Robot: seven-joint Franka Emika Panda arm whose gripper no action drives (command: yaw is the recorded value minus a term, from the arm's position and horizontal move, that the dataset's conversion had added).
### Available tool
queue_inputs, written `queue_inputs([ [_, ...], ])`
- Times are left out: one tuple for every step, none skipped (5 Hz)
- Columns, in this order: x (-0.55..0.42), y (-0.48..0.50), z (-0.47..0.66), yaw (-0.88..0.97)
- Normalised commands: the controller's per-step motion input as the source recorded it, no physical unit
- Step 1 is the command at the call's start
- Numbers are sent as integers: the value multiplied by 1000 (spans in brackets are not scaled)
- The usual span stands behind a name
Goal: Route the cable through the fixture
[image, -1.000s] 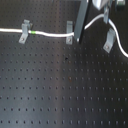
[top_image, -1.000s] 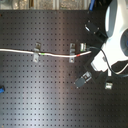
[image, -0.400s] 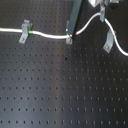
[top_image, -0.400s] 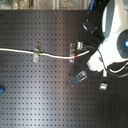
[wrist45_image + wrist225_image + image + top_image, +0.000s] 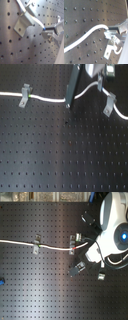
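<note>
The white cable [image 5: 47, 99] runs from the first exterior view's left through a small metal clip [image 5: 23, 95] to a second clip. From there it rises to my gripper [image 5: 98, 79] and drops past a third clip [image 5: 109, 104]. My gripper is shut on the cable between the second and third clips. In the first wrist view the cable [image 5: 37, 21] passes through a bent metal clip [image 5: 23, 23] and ends between my fingertips [image 5: 48, 31]. The second wrist view shows the cable [image 5: 87, 35] curving into my gripper [image 5: 110, 32]. The second exterior view shows the cable [image 5: 55, 246] and my gripper [image 5: 89, 254].
The black perforated board [image 5: 60, 154] fills both exterior views. A small blue object [image 5: 2, 282] lies at the second exterior view's left edge. The white robot body [image 5: 112, 222] covers the second exterior view's upper right. Another metal bracket [image 5: 112, 47] sits beside my fingers.
My gripper has shifted slightly toward the second exterior view's left with the cable in it. The cable span between the second clip and my gripper has shifted a little with it.
</note>
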Motion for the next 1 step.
queue_inputs([
  [16,-3,493,-220],
])
